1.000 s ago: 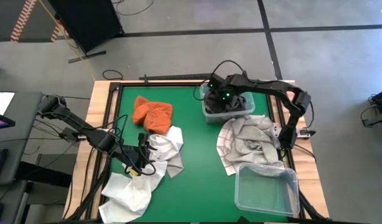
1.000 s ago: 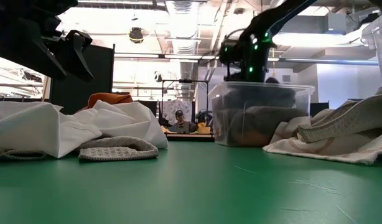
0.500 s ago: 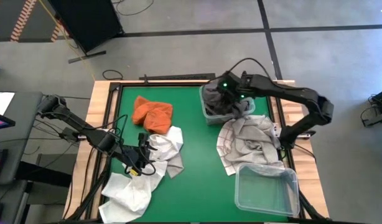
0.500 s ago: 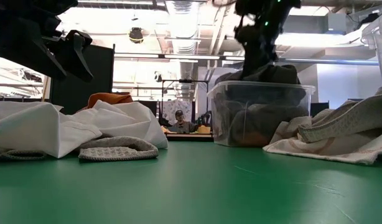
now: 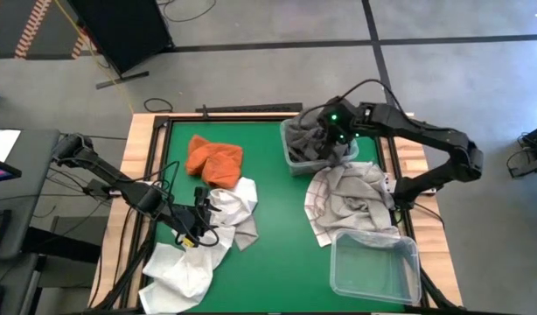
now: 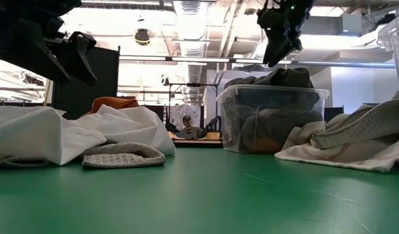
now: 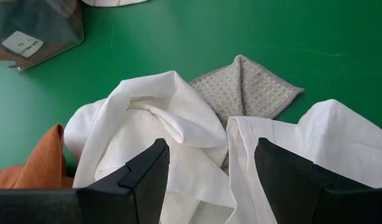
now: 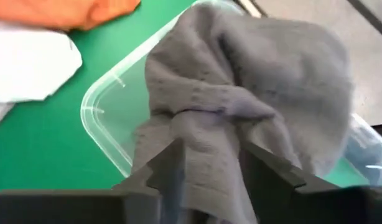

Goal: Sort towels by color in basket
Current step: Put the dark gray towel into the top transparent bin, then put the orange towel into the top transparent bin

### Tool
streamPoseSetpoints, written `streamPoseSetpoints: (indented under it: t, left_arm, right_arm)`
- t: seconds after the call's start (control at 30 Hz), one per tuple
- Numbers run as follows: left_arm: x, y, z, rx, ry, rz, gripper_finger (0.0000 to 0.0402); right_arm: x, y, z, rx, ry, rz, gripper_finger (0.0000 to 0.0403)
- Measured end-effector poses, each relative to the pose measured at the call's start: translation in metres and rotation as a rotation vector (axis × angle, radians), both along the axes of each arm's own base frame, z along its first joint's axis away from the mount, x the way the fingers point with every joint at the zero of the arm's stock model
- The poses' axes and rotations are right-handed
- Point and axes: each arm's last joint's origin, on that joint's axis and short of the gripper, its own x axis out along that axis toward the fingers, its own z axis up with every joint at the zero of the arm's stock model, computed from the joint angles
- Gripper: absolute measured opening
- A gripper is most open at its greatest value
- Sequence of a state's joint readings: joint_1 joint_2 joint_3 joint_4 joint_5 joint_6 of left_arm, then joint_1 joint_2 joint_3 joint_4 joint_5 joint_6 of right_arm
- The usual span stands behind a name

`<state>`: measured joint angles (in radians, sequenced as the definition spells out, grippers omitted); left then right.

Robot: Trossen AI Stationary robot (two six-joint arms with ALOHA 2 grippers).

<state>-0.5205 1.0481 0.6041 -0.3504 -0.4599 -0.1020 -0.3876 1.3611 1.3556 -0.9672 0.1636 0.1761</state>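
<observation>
Two dark, jointed robot arms with two-finger grippers.
Both arms are matt black, built of slim tubular links joined by bulkier rounded joints, with thin black cables looping loosely alongside them. The right arm [image 5: 417, 133] carries small green indicator lights near its wrist, and its gripper [image 6: 277, 40] ends in tapered black fingers. The left gripper [image 7: 206, 180] has two broad, blocky black fingers [image 7: 147, 177] with stepped, angular inner edges and smooth faces.

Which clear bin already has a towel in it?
The far bin under the right hand, holding the dark grey towel; the near bin shows no towel inside.
</observation>
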Motion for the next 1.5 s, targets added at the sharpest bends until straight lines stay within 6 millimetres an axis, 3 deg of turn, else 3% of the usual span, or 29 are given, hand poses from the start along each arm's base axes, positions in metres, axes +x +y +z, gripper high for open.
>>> streamPoseSetpoints:
  t: [0.23, 0.5, 0.63, 0.8, 0.93, 1.13, 1.5]
  left_arm:
    - [0.000, 0.000, 0.000, -0.007, 0.000, 0.006, 0.0226]
    - [-0.001, 0.001, -0.002, -0.008, 0.019, 0.016, 0.0226]
    - [-0.002, 0.001, -0.003, -0.005, 0.034, 0.022, 0.0226]
    - [-0.003, 0.002, -0.004, -0.002, 0.046, 0.024, 0.0226]
    - [-0.003, 0.002, -0.004, -0.002, 0.046, 0.024, 0.0226]
    - [-0.003, 0.002, -0.001, 0.001, 0.041, 0.020, 0.0226]
    - [0.000, 0.003, 0.022, 0.116, 0.022, 0.046, 0.0226]
  right_arm:
    - [0.028, -0.009, -0.033, 0.046, 0.116, 0.011, 0.0102]
    - [0.057, -0.047, -0.098, 0.111, 0.290, -0.027, 0.0024]
    - [0.071, -0.058, -0.126, 0.176, 0.303, -0.009, 0.0018]
    - [0.080, -0.061, -0.148, 0.244, 0.304, 0.011, 0.0049]
    - [0.076, -0.058, -0.143, 0.224, 0.324, 0.008, 0.0059]
    - [0.066, -0.040, -0.103, 0.181, 0.242, 0.043, 0.0061]
    - [0.031, 0.000, -0.021, 0.042, 0.009, 0.118, 0.0062]
